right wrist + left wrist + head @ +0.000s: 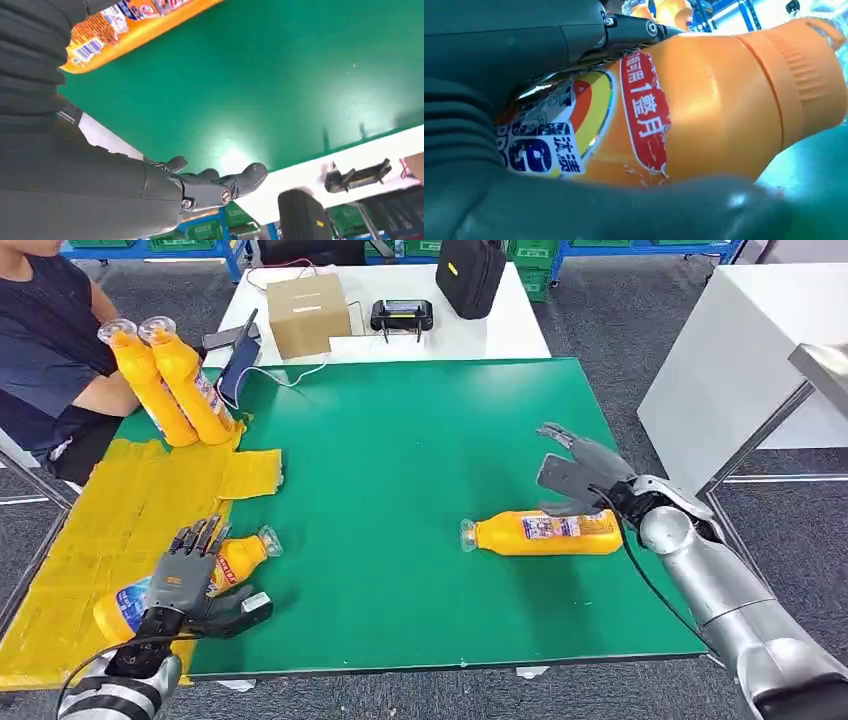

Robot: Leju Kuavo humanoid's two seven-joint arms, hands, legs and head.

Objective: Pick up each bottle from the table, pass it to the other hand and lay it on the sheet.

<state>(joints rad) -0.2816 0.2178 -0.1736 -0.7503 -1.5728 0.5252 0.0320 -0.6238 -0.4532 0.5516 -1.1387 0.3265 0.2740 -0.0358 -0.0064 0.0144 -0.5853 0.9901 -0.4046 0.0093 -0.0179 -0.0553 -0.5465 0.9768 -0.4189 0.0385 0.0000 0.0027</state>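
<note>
Sheet: yellow, along the left edge of the green mat; two bottles stand upright at its far end, by a seated person.
Left hand: I see it open over a lying bottle at the sheet's near right edge; my left wrist view shows thumb and fingers on either side of the orange body. Cap points toward the mat's middle, base back toward the sheet's near corner. I read this one as laid down and let go.
Last bottle: lies on bare mat toward the near right, long axis across the mat, cap to the left, base to the right.
Right hand: empty, fingers spread apart, hovering just beyond the bottle's base end, not touching it.
Key relation: my right hand is far nearer that bottle than my left; the bottle sits just on the near side of the palm, so I would lower toward the near edge and close across the body.
</note>
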